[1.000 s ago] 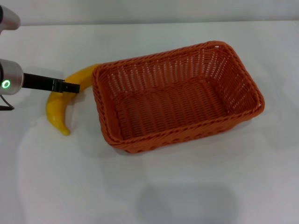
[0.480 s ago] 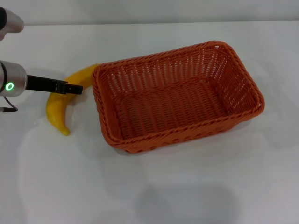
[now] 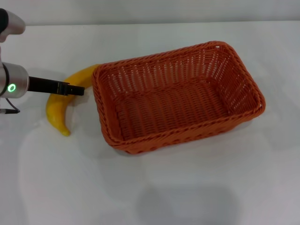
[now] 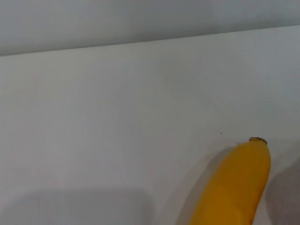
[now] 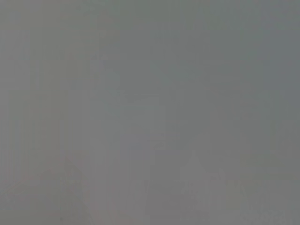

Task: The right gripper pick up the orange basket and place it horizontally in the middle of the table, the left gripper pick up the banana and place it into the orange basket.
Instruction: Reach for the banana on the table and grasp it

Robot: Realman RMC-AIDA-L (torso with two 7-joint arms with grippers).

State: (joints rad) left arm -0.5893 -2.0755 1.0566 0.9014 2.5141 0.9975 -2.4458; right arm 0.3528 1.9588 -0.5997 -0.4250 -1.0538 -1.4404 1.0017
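The left gripper (image 3: 80,90) has edged toward the orange basket (image 3: 178,96), above the banana (image 3: 58,110), grip unclear.

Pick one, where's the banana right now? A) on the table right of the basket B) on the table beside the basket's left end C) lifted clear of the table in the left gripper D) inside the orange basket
B: in the head view the banana lies on the white table just off the left end of the orange basket, which holds nothing, with the left gripper over the banana's upper part.
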